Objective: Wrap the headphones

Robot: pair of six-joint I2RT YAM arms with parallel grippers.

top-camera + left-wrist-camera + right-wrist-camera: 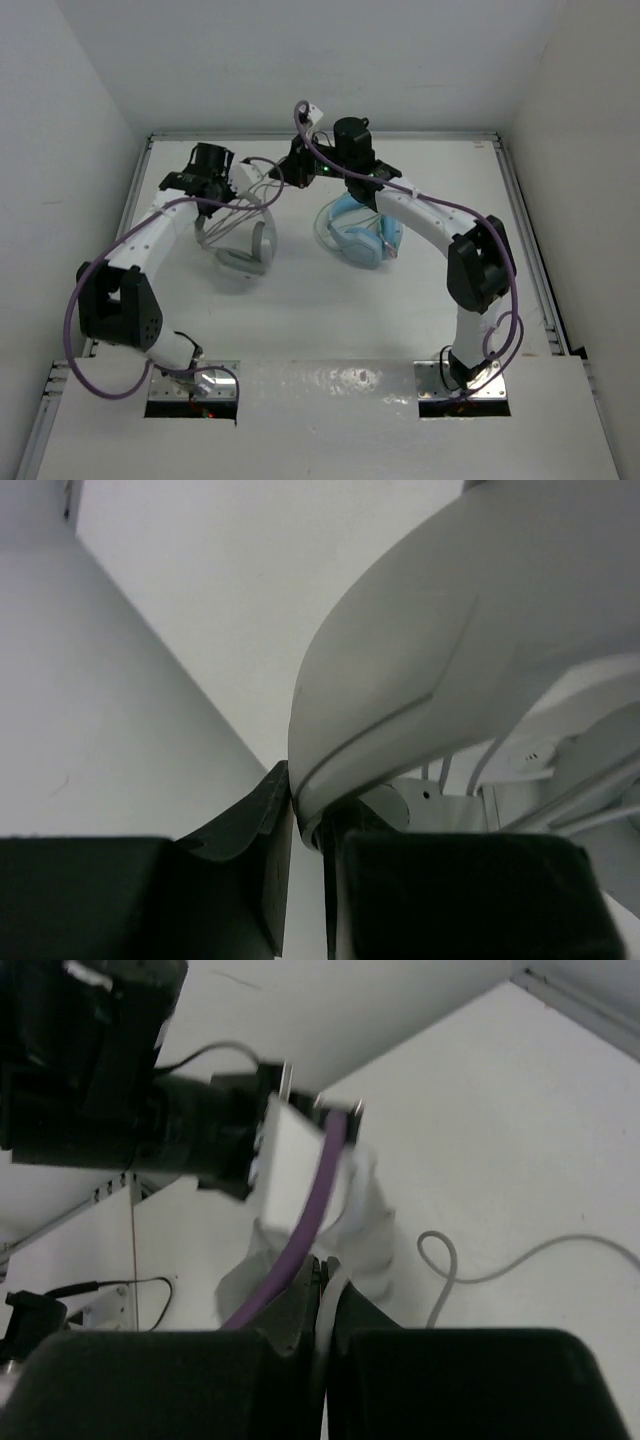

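The left pincer (pixel 308 825) is clamped on the edge of the white and light-grey over-ear headphones (pixel 262 240), its two black fingers (pixel 240 880) pressed against the broad, smooth white headband (pixel 470 650), which arches up and away to the right of the grip. In the overhead view this pincer (pixel 238 185) sits at the top of the band. The band curves down from it toward an oval ear cup (pixel 240 264) that lies nearer the arm bases, on the white desk (pixel 330 310).

The right pincer (pixel 282 172) reaches in just beside the left one, close to the same end of the headphones. Its wrist view shows its jaws nearly together with a pale strand of the thin grey cable (pixel 325 1295) running up between them. It appears to be pinching the cable, though the view there is blurred. Beyond this pincer and to its right, more of the cable curls into a small loop and trails off across the desk.

A pair of light blue over-ear headphones (pixel 360 240) lies under the right forearm, to the right of the right pincer and apart from the white pair.
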